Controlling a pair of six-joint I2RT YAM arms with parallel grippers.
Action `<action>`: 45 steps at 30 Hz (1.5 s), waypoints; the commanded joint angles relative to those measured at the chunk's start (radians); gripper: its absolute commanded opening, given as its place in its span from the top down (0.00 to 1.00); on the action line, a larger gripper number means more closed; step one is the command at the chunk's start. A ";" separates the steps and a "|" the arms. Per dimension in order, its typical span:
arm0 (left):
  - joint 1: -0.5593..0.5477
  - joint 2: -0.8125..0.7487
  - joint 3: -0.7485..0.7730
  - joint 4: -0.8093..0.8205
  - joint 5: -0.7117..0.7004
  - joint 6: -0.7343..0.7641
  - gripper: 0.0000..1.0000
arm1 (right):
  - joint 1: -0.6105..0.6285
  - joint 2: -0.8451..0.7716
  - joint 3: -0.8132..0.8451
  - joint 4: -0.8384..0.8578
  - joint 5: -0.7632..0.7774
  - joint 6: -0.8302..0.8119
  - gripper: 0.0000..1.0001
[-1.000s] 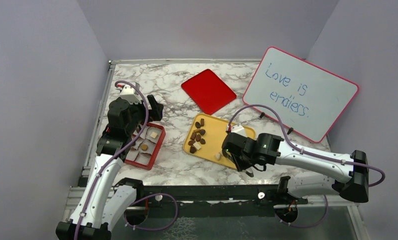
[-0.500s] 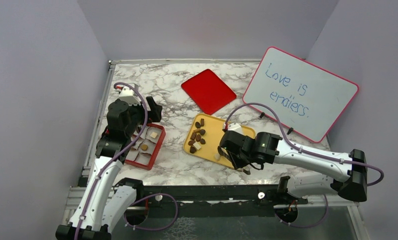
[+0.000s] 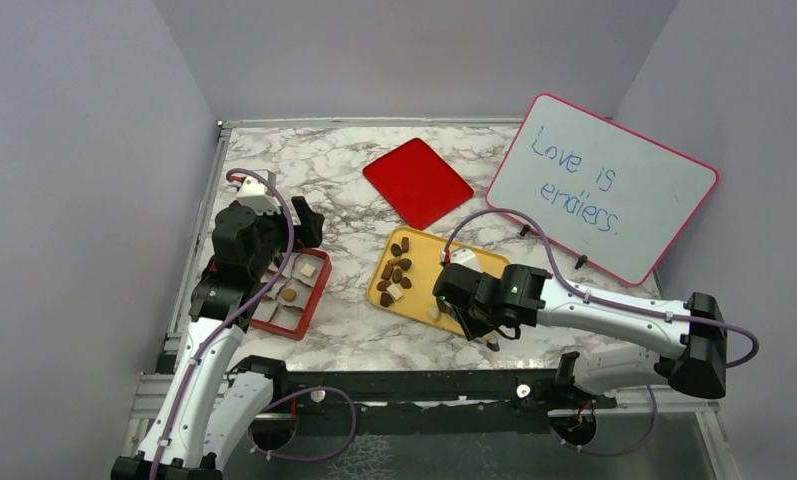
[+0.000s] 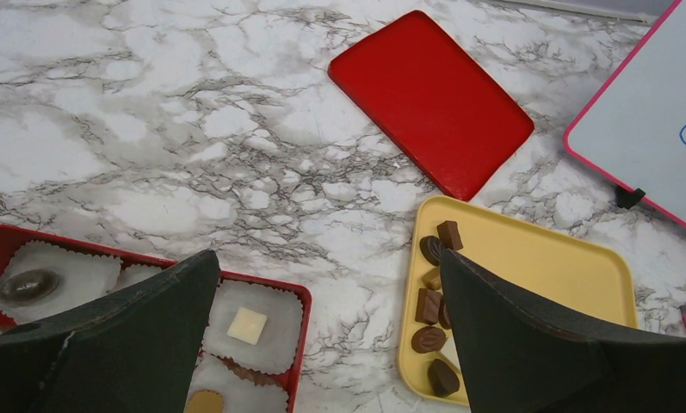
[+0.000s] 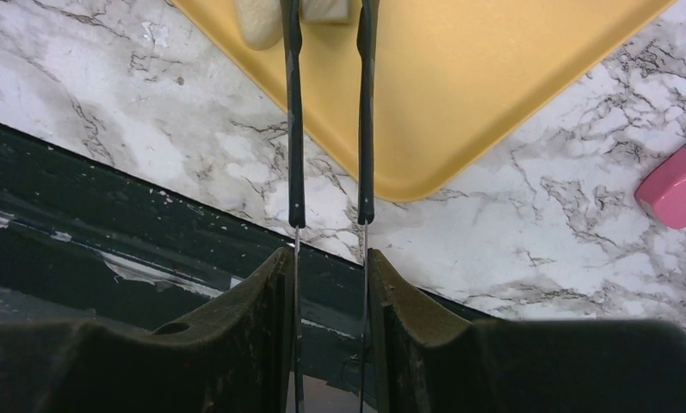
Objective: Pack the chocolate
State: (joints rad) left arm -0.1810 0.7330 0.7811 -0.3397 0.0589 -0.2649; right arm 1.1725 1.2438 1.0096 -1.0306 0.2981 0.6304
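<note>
Nearest, along the front edge of the marble table (image 3: 274, 170), a black rail (image 5: 81, 224) under the right arm. Just past it, the right gripper (image 5: 326, 52), low over the near corner of a yellow tray (image 5: 494, 77). Jaws drawn in to a narrow gap, with two thin dark blades (image 5: 294, 112) reaching forward from between the fingers. Between the blade tips, at the very top of the wrist view, a cream-white piece (image 5: 326, 9) of chocolate. Pinched or merely straddled, impossible to tell. Just left of it, a second cream piece (image 5: 257, 24), lying on the tray. Off to the right, on the marble beside the tray, a pink block (image 5: 676, 185).

On the left side, near the left arm, a red box (image 4: 298, 297) lined with white paper cups. In it, some chocolate already: a dark oval (image 4: 27, 285), a white square (image 4: 247, 325) and a tan round (image 4: 204, 402), each in its own cup. Over the box, the left gripper (image 4: 329, 258), spread wide, nothing between the fingers.

Farther along the yellow tray, toward its left end, the rest of the chocolate (image 4: 429, 305): a loose cluster of dark and mid-brown pieces, some touching. Beyond tray and box, a flat red lid (image 4: 429, 103) on bare marble, apart from the box, its near corner at the tray's edge. Farthest right, a pink-framed whiteboard (image 3: 604, 185), tilted, blue handwriting across it.
</note>
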 commanded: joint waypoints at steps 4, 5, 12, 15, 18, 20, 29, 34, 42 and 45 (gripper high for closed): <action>-0.003 -0.020 0.025 -0.016 -0.021 0.009 0.01 | 0.004 0.037 -0.005 0.038 -0.012 -0.012 0.62; -0.003 -0.020 0.029 -0.019 -0.023 0.010 0.01 | 0.004 0.037 -0.006 0.037 -0.009 -0.012 0.62; -0.003 -0.020 0.054 -0.031 -0.026 0.010 0.01 | 0.003 0.057 0.004 0.017 0.014 -0.013 0.66; -0.003 -0.022 0.065 -0.034 -0.031 0.006 0.01 | 0.004 0.051 0.011 0.012 0.031 -0.010 0.70; -0.003 -0.023 0.078 -0.040 -0.039 0.000 0.01 | 0.004 0.033 0.014 0.021 0.044 -0.007 0.72; -0.003 -0.022 0.089 -0.045 -0.046 -0.004 0.01 | 0.004 0.023 0.020 0.032 0.051 -0.007 0.73; -0.003 -0.028 0.120 -0.071 -0.084 -0.018 0.01 | 0.004 -0.004 0.038 0.104 0.092 -0.009 0.73; -0.003 -0.021 0.107 -0.082 -0.074 -0.037 0.01 | 0.003 -0.011 0.035 0.137 0.104 -0.007 0.73; -0.003 0.065 0.084 -0.070 -0.001 -0.074 0.01 | 0.003 -0.061 0.026 0.215 0.135 -0.005 0.73; -0.004 0.115 0.083 -0.055 -0.035 -0.065 0.01 | 0.003 -0.115 0.007 0.311 0.132 -0.041 0.74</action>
State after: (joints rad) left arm -0.1810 0.7944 0.8692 -0.4072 0.0254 -0.3206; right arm 1.1725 1.2072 1.0138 -0.8677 0.3820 0.6247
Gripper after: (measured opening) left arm 0.990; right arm 0.273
